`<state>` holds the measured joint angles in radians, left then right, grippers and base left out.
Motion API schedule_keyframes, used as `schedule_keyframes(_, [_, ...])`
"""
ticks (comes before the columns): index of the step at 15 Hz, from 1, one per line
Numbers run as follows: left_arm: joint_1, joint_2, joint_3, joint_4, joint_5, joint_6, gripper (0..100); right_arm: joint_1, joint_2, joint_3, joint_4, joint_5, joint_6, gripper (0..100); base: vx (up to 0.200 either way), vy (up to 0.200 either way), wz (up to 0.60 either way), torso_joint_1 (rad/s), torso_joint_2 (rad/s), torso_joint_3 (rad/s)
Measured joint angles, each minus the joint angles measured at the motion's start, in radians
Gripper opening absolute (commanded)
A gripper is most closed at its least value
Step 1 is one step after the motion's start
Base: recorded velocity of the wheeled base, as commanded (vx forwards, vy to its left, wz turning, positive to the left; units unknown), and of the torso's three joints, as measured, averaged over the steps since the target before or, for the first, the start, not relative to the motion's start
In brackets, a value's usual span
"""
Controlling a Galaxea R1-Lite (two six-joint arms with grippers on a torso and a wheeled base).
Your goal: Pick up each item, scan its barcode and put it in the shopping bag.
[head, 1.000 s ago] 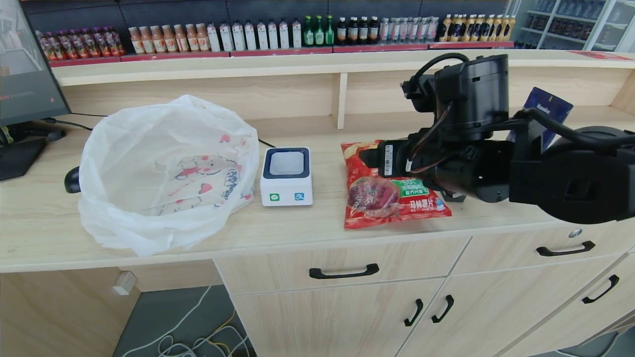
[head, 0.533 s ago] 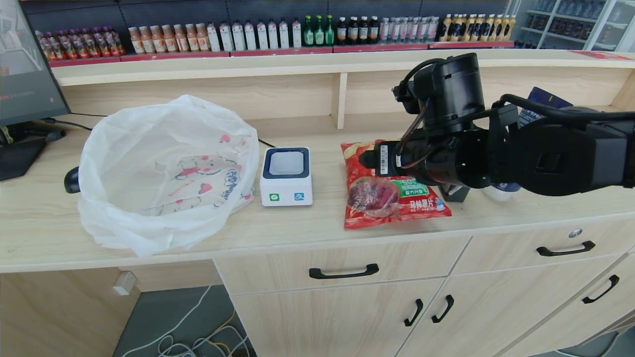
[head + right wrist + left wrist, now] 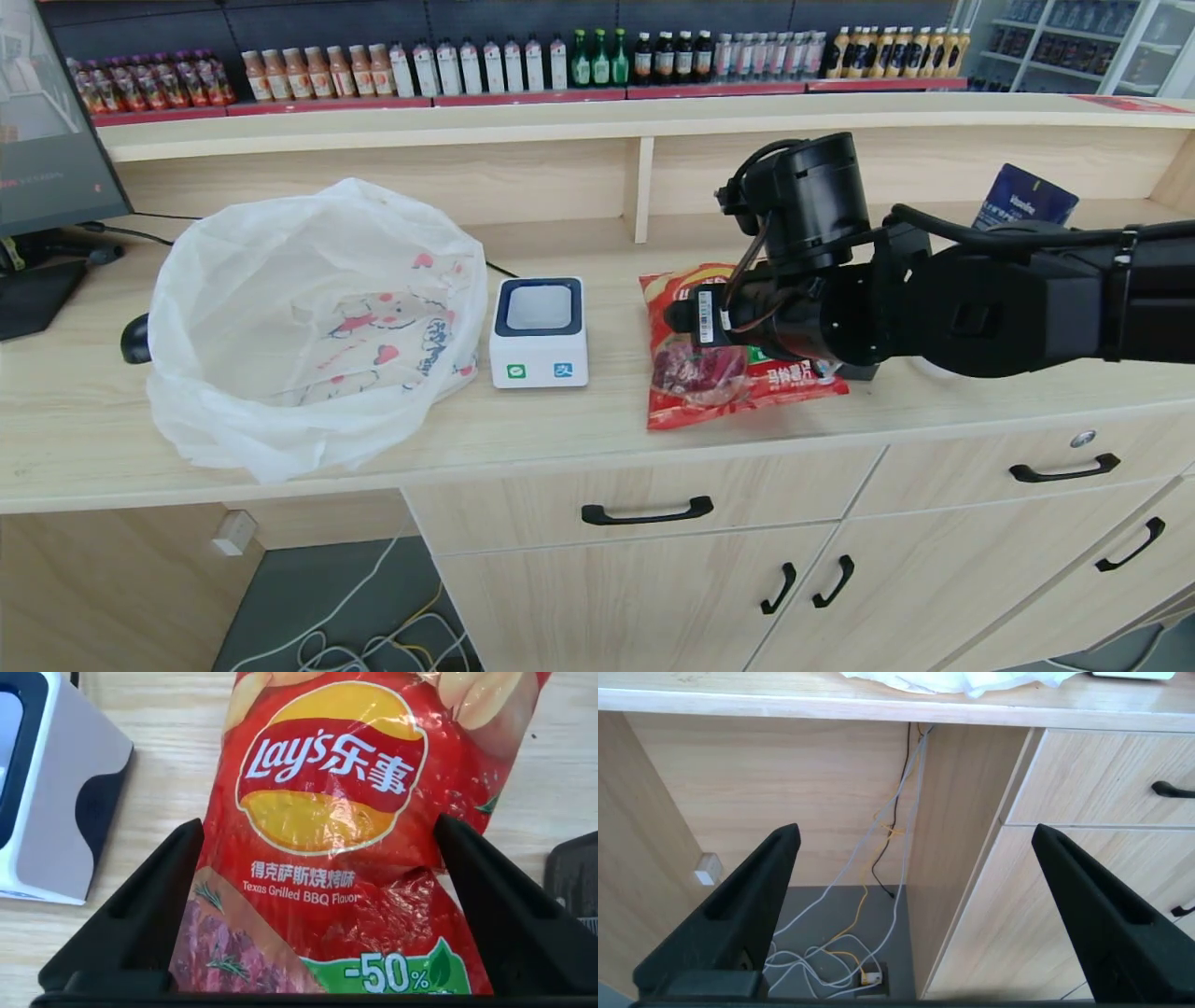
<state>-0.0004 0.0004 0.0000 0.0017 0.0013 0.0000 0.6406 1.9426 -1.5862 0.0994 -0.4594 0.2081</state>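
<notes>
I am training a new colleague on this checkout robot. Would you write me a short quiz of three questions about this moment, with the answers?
1. True or false: the chip bag lies inside the shopping bag.
2. What stands on the counter between the shopping bag and the chip bag? A) a white scanner B) a bottle C) a keyboard
3. Fill in: the fingers of the right gripper are ___, one on each side of the chip bag.
Key: 1 false; 2 A; 3 open.
</notes>
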Motion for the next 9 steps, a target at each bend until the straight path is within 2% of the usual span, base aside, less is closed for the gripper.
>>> schedule_keyframes(2, [0.000,0.000,0.000,0.000,0.000,0.000,100,0.000,0.003,-0.021,0.016,-0.001,-0.007,100,0.000,0.000,0.00,0.000,0.00,0.000])
schedule_keyframes(5, [0.000,0.000,0.000,0.000,0.000,0.000,100,-0.003,0.007,-0.051,0.117,-0.006,-0.013,100,0.000,0.000,0.00,0.000,0.00,0.000])
schedule_keyframes(9, [0.000,0.000,0.000,0.000,0.000,0.000,100,-0.007,0.035,-0.120,0.153,-0.008,-0.021,100,0.000,0.000,0.00,0.000,0.00,0.000])
